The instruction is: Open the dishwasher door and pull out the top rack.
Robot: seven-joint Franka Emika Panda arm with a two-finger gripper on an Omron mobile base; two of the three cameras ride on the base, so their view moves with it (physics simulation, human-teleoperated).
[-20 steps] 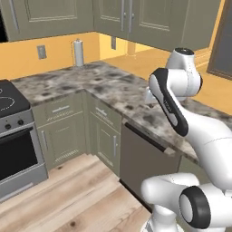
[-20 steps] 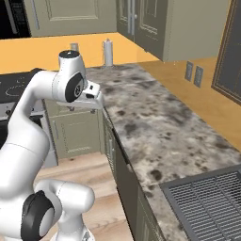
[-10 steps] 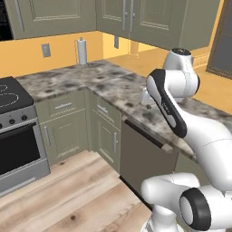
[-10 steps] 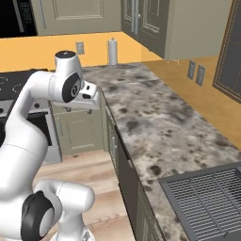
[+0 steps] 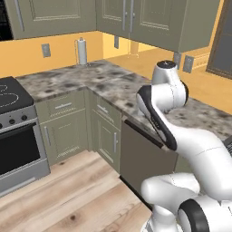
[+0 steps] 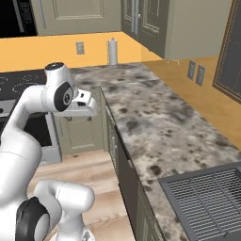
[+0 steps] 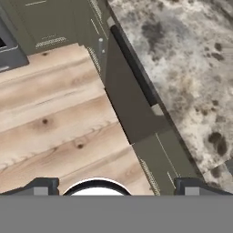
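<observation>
Dark grey dishwasher door (image 7: 129, 107) closed beneath speckled counter (image 7: 182, 68), hand view looking down, pincer (image 7: 116, 186) spread wide, stove (image 5: 18, 136) at left.

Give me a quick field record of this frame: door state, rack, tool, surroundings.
dishwasher door: shut, flush with the cabinet fronts under the counter
top rack: hidden behind the shut door
tool: held high above the floor, looking down at the door; fingertips wide apart, nothing between them
contact: none with the door
stove: left of the corner cabinets
paper towel roll: upright at the back of the counter
</observation>
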